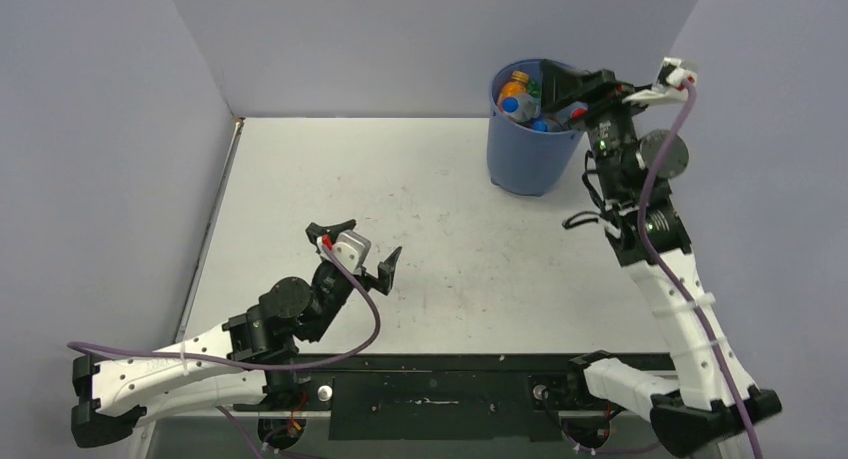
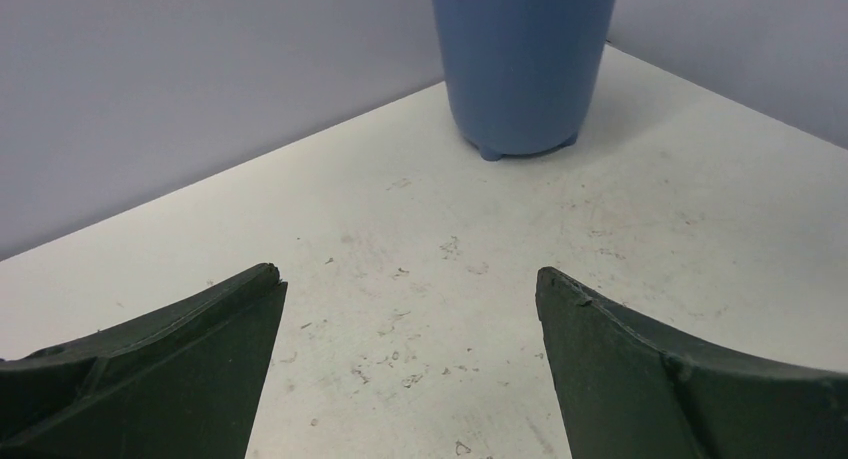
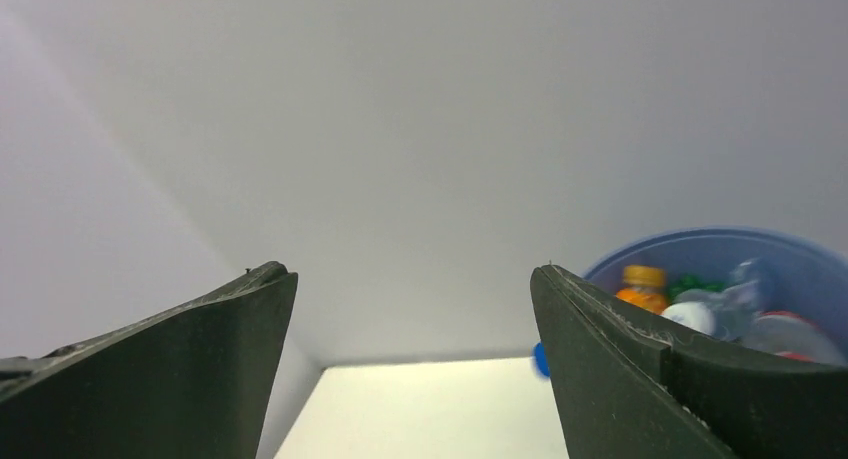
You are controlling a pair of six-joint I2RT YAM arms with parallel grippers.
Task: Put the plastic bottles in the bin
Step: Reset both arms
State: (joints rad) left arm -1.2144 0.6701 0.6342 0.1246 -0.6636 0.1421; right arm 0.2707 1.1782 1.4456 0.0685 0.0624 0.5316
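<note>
The blue bin (image 1: 527, 149) stands at the table's back right and holds several plastic bottles, among them an orange juice one (image 1: 515, 83) and a blue-capped clear one (image 1: 513, 106). My right gripper (image 1: 553, 87) hovers over the bin's right rim, open and empty. In the right wrist view the gripper (image 3: 412, 275) is wide open, with the bin (image 3: 700, 241) and the orange bottle (image 3: 640, 287) behind its right finger. My left gripper (image 1: 362, 249) is open and empty above the table's front middle. In the left wrist view it (image 2: 410, 279) faces the bin (image 2: 525, 69). No bottle lies on the table.
Grey walls close the table at the back and on both sides. The white tabletop (image 1: 420, 199) is scuffed. A black rail (image 1: 430, 364) runs along the near edge between the arm bases.
</note>
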